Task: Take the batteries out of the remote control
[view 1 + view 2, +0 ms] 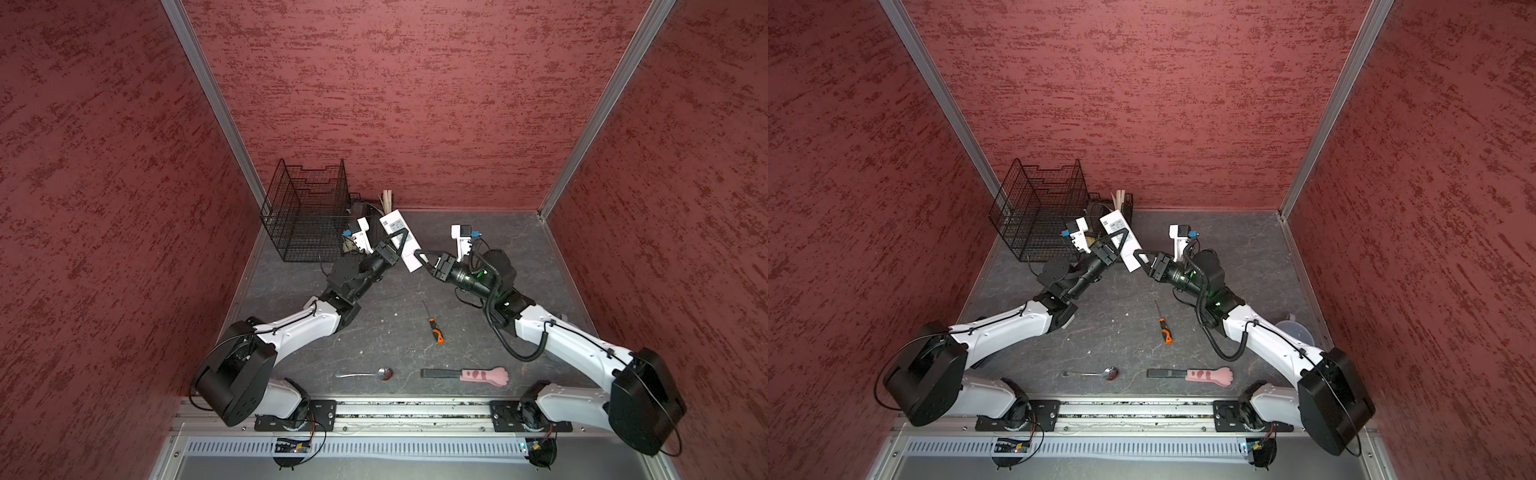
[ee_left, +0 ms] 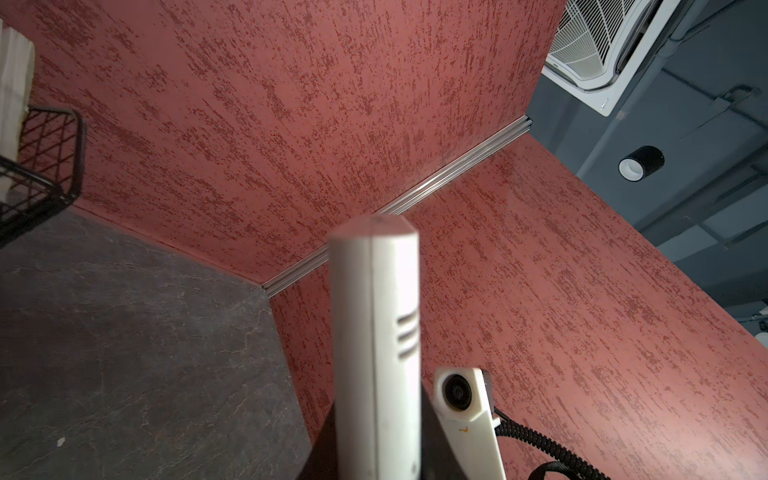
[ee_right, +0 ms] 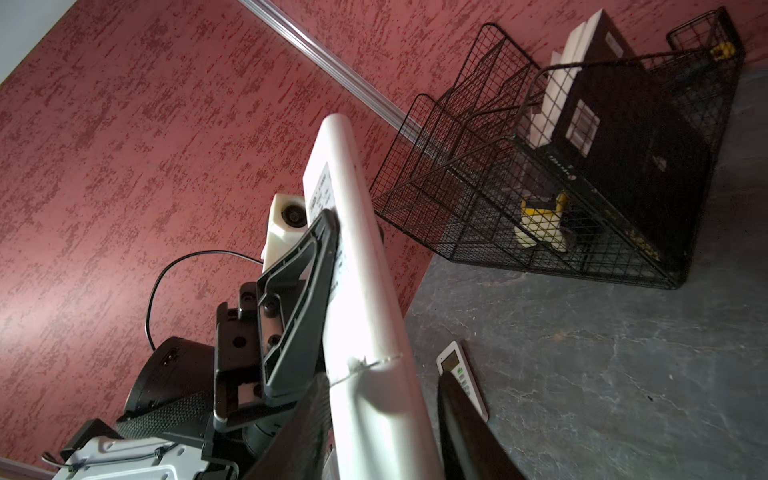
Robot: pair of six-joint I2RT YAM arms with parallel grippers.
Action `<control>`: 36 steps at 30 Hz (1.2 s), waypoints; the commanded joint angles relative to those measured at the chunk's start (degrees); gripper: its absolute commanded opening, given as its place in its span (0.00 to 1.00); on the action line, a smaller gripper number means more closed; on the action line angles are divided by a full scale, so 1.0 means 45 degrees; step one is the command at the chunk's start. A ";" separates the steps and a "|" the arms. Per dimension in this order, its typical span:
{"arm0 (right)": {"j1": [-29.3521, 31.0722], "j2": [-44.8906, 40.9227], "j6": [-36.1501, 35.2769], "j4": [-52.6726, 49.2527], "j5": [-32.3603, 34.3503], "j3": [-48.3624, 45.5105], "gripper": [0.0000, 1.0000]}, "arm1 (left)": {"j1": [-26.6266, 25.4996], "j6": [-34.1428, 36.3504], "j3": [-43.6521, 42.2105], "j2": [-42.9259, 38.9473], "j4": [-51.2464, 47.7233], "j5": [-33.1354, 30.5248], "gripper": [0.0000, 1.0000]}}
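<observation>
Top views both show, nearest to the robot's base, a metal spoon [image 1: 365,374] and a pink paw-shaped tool [image 1: 485,376] with a black handle lying on the dark worktop [image 1: 386,332]. A little farther lies an orange-and-black screwdriver [image 1: 434,329], apart from both arms. Beyond it the remote control [image 1: 394,224] is held above the worktop and tilted, its near end lower. The right gripper [image 1: 420,257] has its jaws on both sides of this near end; whether they press it or stand loose, I cannot tell. The left gripper [image 1: 402,243] has its jaws closed across the middle of the remote control, and in the right wrist view one of its fingers [image 3: 326,270] lies flat against the labelled back. The same view shows a second remote [image 3: 460,374] with a small screen lying on the worktop. Farther, in the back left corner, stands a tiered wire rack [image 1: 307,208]. Just beside it a wire basket [image 3: 623,266] holds a dark box [image 3: 631,158], white flat pieces [image 3: 567,75] and a yellow-and-white object [image 3: 540,226]. The remote control is white, long and slim, with a printed label on its back. In the left wrist view the remote control [image 2: 374,332] shows a rounded far end and three short slots on its side. Whether batteries sit inside it cannot be told.
</observation>
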 commanded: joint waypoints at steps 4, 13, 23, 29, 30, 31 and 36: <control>0.0047 -0.0195 0.0784 0.0750 0.0802 -0.0126 0.48 | -0.0044 0.0721 0.0229 0.0403 0.0685 -0.0765 0.00; 0.0280 0.0652 0.1361 0.0872 0.0714 0.0436 0.43 | 0.0004 0.0791 0.0031 0.0486 0.1404 -0.1207 0.00; 0.0545 0.1210 0.1487 0.1146 0.0752 0.0825 0.39 | -0.0058 0.0911 0.0107 0.0518 0.1547 -0.1372 0.00; 0.0565 0.1566 0.1748 0.1530 0.0561 0.0957 0.37 | -0.0081 0.0801 0.0048 0.0620 0.1825 -0.1380 0.00; 0.0565 0.1629 0.1810 0.1625 0.0502 0.0968 0.37 | -0.0082 0.0796 0.0051 0.0637 0.1855 -0.1376 0.00; 0.0575 0.1716 0.1873 0.1739 0.0463 0.0995 0.37 | -0.0093 0.0774 0.0048 0.0679 0.1886 -0.1393 0.00; 0.0643 0.2053 0.2057 0.2022 0.0286 0.1066 0.37 | -0.0103 0.0600 0.0042 0.0853 0.2126 -0.1413 0.00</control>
